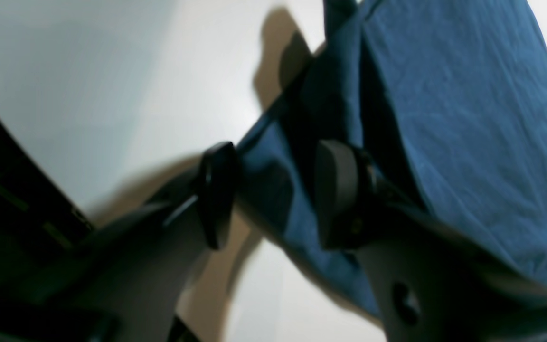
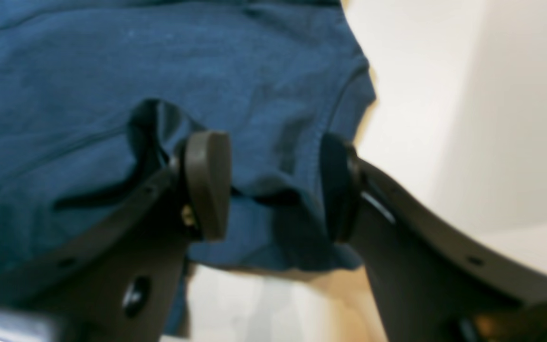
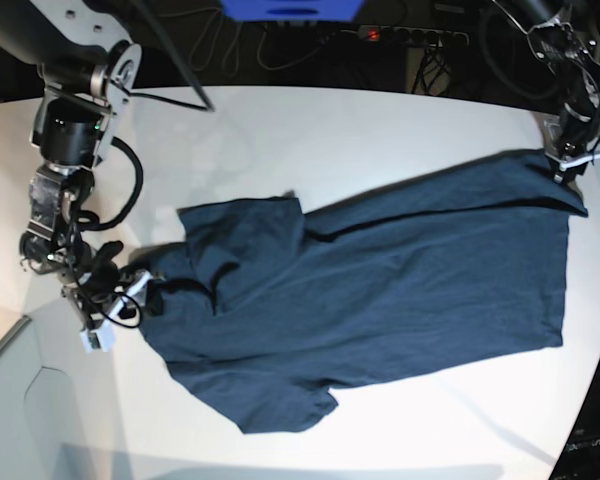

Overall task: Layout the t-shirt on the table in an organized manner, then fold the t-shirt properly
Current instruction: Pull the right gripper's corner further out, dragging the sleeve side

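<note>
Right gripper (image 2: pixel 273 185): jaws parted, the two dark pads standing on either side of a bunched fold of the soft, wrinkled dark navy-blue short-sleeved cloth t-shirt (image 2: pixel 159 80); a visible gap lies between each pad and the cloth, so nothing is clamped. Left gripper (image 1: pixel 268 194): jaws likewise parted, astride a hanging edge of the t-shirt (image 1: pixel 468 118), one pad near the fabric, the other standing clear of it; no grip on the cloth.

In the base view the t-shirt (image 3: pixel 380 300) lies spread but creased across the middle of the large smooth white tabletop with a curved edge (image 3: pixel 310 140), one sleeve folded over its upper part. The right gripper (image 3: pixel 115 300) sits at the garment's collar-side end, the left gripper (image 3: pixel 570 165) at the opposite far corner of the hem.
</note>
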